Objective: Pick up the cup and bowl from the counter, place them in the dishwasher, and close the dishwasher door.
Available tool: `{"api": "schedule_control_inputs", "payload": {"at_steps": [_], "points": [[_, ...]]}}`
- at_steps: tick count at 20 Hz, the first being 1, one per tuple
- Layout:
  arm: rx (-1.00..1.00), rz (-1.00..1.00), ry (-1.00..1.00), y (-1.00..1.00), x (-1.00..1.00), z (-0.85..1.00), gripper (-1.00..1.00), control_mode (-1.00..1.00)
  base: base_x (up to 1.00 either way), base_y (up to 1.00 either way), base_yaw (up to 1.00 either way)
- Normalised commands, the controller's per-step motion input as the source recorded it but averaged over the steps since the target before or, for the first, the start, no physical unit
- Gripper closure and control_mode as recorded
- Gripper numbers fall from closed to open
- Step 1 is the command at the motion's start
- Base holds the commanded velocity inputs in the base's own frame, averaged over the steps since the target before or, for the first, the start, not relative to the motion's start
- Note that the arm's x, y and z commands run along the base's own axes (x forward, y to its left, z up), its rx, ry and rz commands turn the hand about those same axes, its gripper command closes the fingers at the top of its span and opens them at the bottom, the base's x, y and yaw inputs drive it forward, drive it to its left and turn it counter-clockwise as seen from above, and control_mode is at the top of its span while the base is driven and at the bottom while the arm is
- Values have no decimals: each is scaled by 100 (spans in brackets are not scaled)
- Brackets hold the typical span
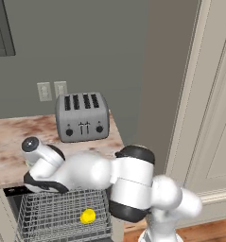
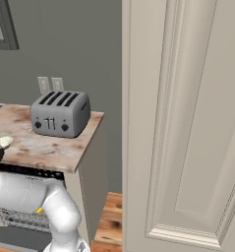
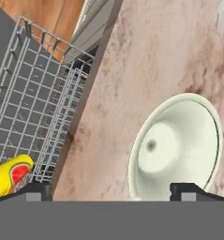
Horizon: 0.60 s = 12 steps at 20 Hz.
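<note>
Now the gripper (image 3: 111,191) is hovering wide open over the bowl (image 3: 176,147) on the counter (image 3: 146,61); the cup (image 3: 9,175) is lying in the dishwasher (image 3: 24,108) rack.

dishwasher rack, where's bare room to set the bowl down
The rack is mostly bare wire; the cup lies near its front right. Free patches: left of the cup and behind it. The bowl sits on the counter beside the rack.

A: What are the surfaces like?
B: The counter (image 3: 146,70) looks like smooth mottled pinkish marble. The bowl (image 3: 176,147) by its edge is pale, glossy, ceramic-looking.
A: And the rest?
B: The dishwasher (image 3: 33,103) rack is thin grey metal wire; the cup (image 3: 8,177) is smooth yellow plastic. The toaster (image 1: 82,116) looks like brushed metal, the floor (image 2: 111,224) like varnished wood.
</note>
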Motion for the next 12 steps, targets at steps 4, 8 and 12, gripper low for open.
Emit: {"api": "schedule_control_inputs", "payload": {"at_steps": [4,8,12], "points": [[-2,2,0,38,25,-12,-100,-100,0,0,0],[-3,2,0,28,24,-17,-100,-100,0,0,0],[-4,2,0,14,17,-26,-100,-100,0,0,0]]}}
